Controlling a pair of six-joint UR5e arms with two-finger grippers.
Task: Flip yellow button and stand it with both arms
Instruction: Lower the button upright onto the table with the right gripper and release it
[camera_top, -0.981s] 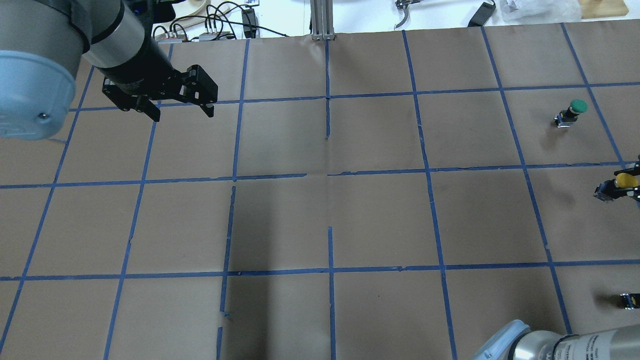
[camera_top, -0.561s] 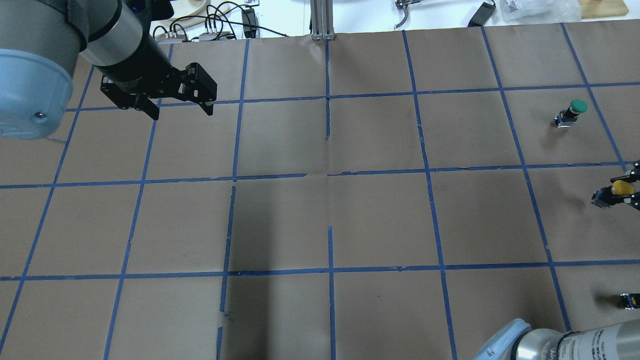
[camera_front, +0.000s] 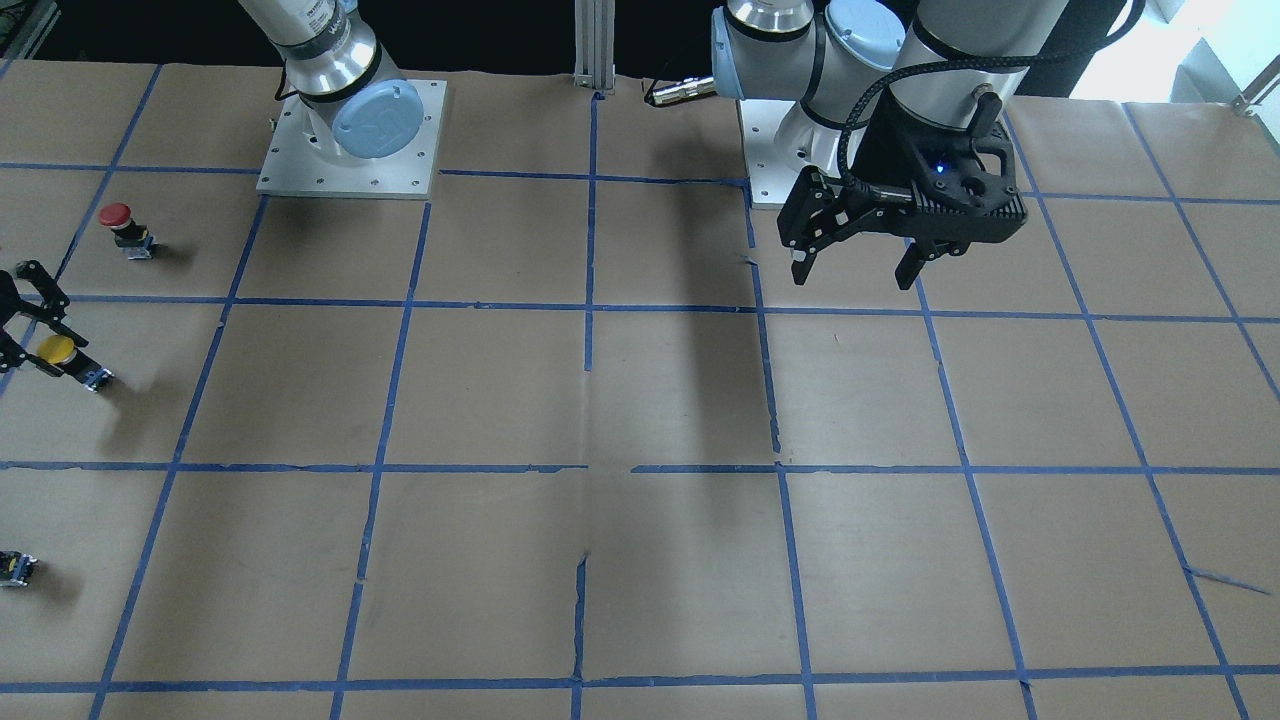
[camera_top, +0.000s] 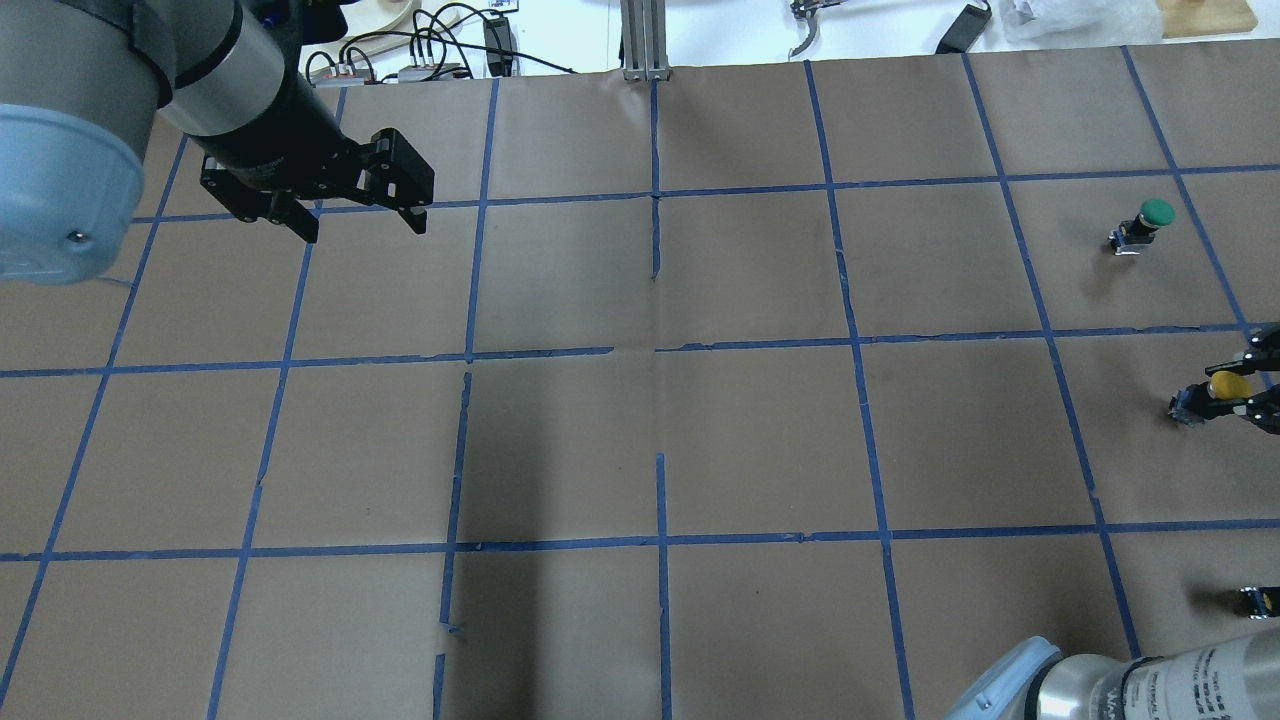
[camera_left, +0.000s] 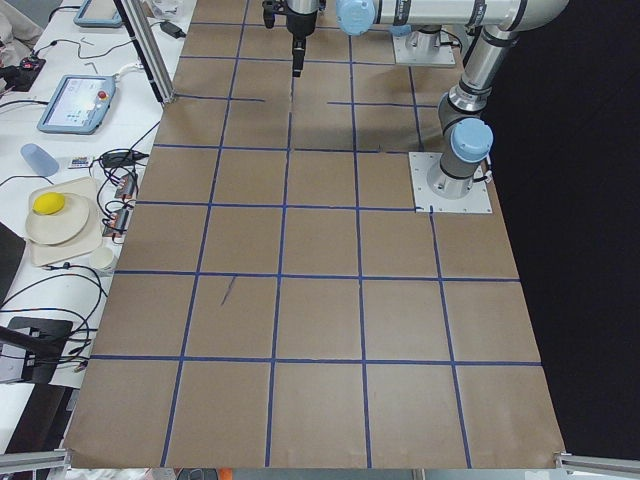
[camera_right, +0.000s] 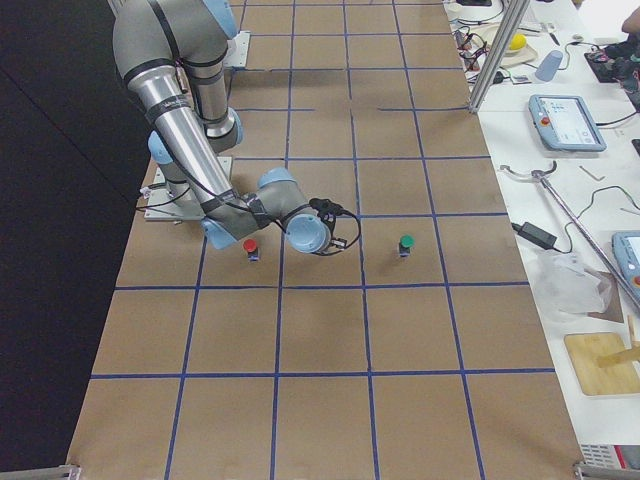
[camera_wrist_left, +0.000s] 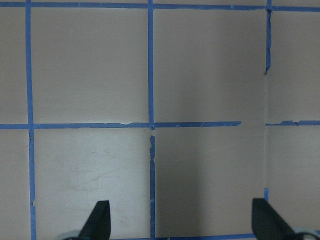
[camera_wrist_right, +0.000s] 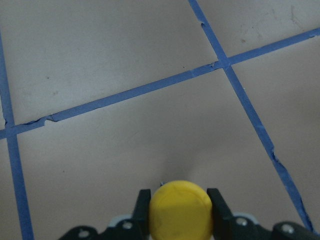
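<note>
The yellow button (camera_top: 1225, 384) is clamped in my right gripper (camera_top: 1240, 388) at the table's right edge, tilted, with its dark body pointing left. The front view shows it at the far left (camera_front: 57, 349), held a little above its shadow. In the right wrist view the yellow cap (camera_wrist_right: 181, 214) fills the gap between the two black fingers (camera_wrist_right: 144, 204). My left gripper (camera_top: 352, 222) hangs open and empty over the far left of the table. It also shows in the front view (camera_front: 855, 272) and the left wrist view (camera_wrist_left: 182, 222).
A green-capped button (camera_top: 1146, 222) stands beyond the yellow one. A red-capped button (camera_front: 122, 224) stands nearer the robot's base. Only its small dark body shows at the top view's right edge. Brown paper with a blue tape grid (camera_top: 660, 345) covers the table.
My right gripper has lowered the yellow button a little, still at the table's right edge. The left gripper has barely shifted and stays open.
</note>
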